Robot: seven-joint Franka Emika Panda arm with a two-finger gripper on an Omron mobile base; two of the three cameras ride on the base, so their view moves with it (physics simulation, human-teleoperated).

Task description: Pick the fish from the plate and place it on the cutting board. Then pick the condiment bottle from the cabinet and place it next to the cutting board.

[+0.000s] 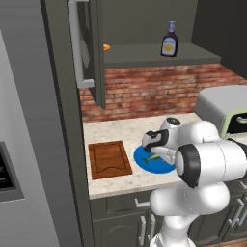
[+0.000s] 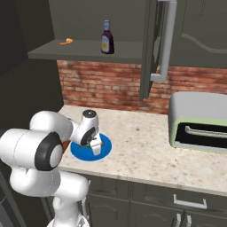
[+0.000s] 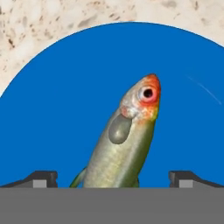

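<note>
A: Quick one, where was the fish (image 3: 127,140)?

B: Flat on the blue plate (image 3: 57,109), right under me, its tail end running down between my two fingertips (image 3: 41,178). Red-orange head pointed away from me in the hand view.

A: And your gripper (image 1: 155,150)?

B: Spread as wide as it goes, holding nothing. One fingertip sat on each side of the fish, apart from it, no contact that I could see.

A: Risks?

B: Main one, as I judged it: the fish lay at a slant between my fingers, not square across. Closing like that could've pinched it toward the narrow tail, and it'd swing or slip out on the lift. It's slender and looked slick, too.

A: Anything else?

B: If I came down too far my tips would've hit the plate and shoved it along the counter (image 2: 146,142). Couldn't tell my height over the plate from the hand view.

A: Drop-off?

B: The cutting board (image 1: 109,159) was just beside the plate in the left base view, so a short carry. A weak grip could still dump the fish on the counter between them.

A: Bottle?

B: The condiment bottle (image 2: 107,37) stood upright on the open cabinet (image 2: 88,48) shelf, untouched. The door (image 2: 150,48) hung open nearby; I guessed my arm could clip it reaching up.
</note>
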